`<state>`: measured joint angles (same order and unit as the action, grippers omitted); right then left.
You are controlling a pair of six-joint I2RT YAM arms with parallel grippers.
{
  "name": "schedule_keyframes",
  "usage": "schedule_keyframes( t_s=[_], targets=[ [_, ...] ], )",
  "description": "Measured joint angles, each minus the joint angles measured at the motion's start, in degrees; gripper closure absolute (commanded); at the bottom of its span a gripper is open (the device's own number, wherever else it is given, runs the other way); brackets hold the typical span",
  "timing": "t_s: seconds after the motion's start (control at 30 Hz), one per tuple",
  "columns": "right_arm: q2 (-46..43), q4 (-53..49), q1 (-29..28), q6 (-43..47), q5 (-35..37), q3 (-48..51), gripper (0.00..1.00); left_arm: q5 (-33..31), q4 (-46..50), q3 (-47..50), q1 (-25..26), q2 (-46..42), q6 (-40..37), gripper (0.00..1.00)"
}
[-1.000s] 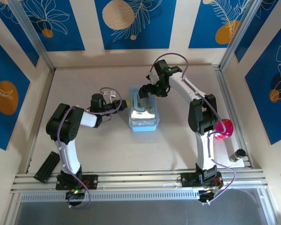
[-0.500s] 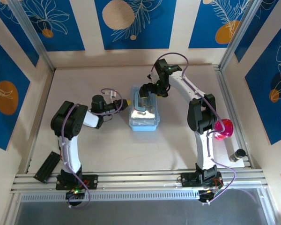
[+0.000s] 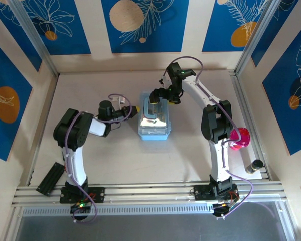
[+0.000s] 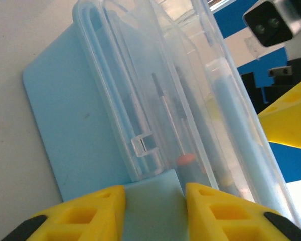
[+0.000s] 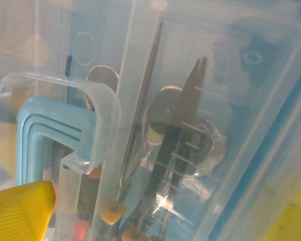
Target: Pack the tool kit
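Case held at its left side, tools already inside.

Top view: the translucent light-blue rectangular plastic case (image 3: 154, 131) lies on the table (image 3: 115, 160). The left gripper (image 3: 132, 111) stays at the case's left side; only that arm's elbow has edged toward the case. The right gripper (image 3: 158, 96) hangs over the case's far end, unmoved.
Left wrist view: yellow fingers (image 4: 93, 208) pinch a light-blue edge of the case, with thin metal screwdrivers (image 4: 166, 108) behind its wall.
Right wrist view: fingers (image 5: 20, 208) stand wide apart beside the case's light-blue handle (image 5: 32, 130), gripping nothing.
With so little shifted, closing probably remains.
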<state>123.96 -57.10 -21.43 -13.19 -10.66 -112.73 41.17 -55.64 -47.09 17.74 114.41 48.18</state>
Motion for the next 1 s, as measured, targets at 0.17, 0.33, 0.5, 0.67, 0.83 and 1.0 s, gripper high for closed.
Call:
schedule_keyframes(
  t_s=[0.17,0.33,0.5,0.67,0.83,1.0],
  targets=[
    [-0.02,-0.13,1.75,0.17,-3.28,0.00,0.01,-2.69,20.79,-5.31,0.13,-4.68,-9.03,0.44],
    [-1.44,0.02,4.48,1.03,-6.86,-0.02,0.01,-7.43,40.50,-11.65,0.02,-8.20,-17.88,0.01],
    [-11.43,5.18,8.59,1.97,-5.44,4.33,0.01,-15.08,53.00,-14.67,-1.86,-17.62,-25.66,0.00],
    [-30.62,22.95,12.13,3.15,4.15,26.51,0.01,-29.31,52.85,-11.54,-3.74,-30.58,-33.68,0.00],
    [-42.62,49.00,11.17,6.67,12.41,55.65,0.01,-43.36,41.88,2.67,-5.92,-38.10,-40.89,0.00],
    [-42.21,62.14,12.79,7.87,18.49,70.18,0.01,-51.49,35.39,14.91,-7.89,-38.12,-44.04,0.00]
  ],
)
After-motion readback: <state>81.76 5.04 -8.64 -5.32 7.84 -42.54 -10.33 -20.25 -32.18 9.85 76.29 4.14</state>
